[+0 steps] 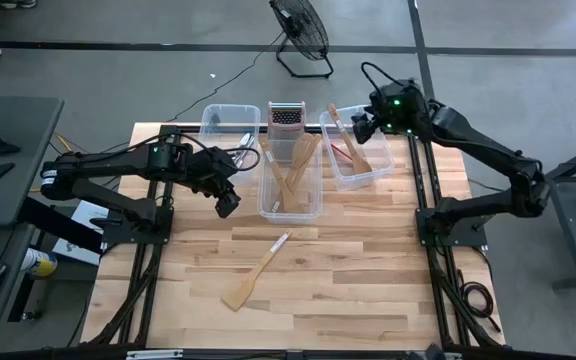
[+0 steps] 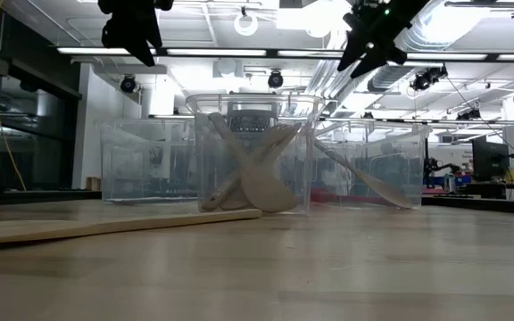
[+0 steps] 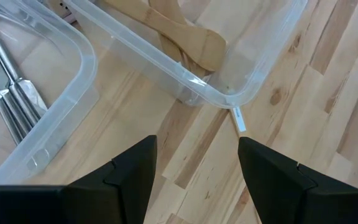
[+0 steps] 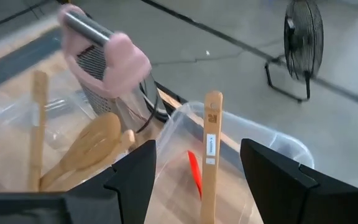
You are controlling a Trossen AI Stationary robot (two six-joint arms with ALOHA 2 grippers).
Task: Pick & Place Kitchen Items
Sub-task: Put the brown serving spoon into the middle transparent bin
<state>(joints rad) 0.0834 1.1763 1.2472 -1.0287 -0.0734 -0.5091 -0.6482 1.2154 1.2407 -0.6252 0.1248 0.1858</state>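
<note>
A pale wooden spatula (image 1: 256,273) lies flat on the table in front of the bins, its labelled handle end (image 3: 238,121) toward the middle bin. My left gripper (image 1: 228,205) is open and empty above the table, by the middle bin's near left corner (image 3: 227,99). My right gripper (image 1: 360,126) is open and empty above the right bin (image 1: 373,172). In that bin a wooden spatula (image 4: 211,155) leans with its handle on the far rim, beside a red-headed spatula (image 4: 194,174). The middle bin (image 1: 314,205) holds several wooden utensils (image 1: 293,162). The left bin (image 1: 212,118) holds silver metal utensils (image 3: 8,99).
An upright metal box grater (image 1: 285,117) with a pinkish top stands behind the middle bin and also shows in the right wrist view (image 4: 101,59). The three clear bins line the table's far side. Bare wood spreads across the near half (image 1: 368,290). A fan (image 1: 303,35) stands on the floor beyond.
</note>
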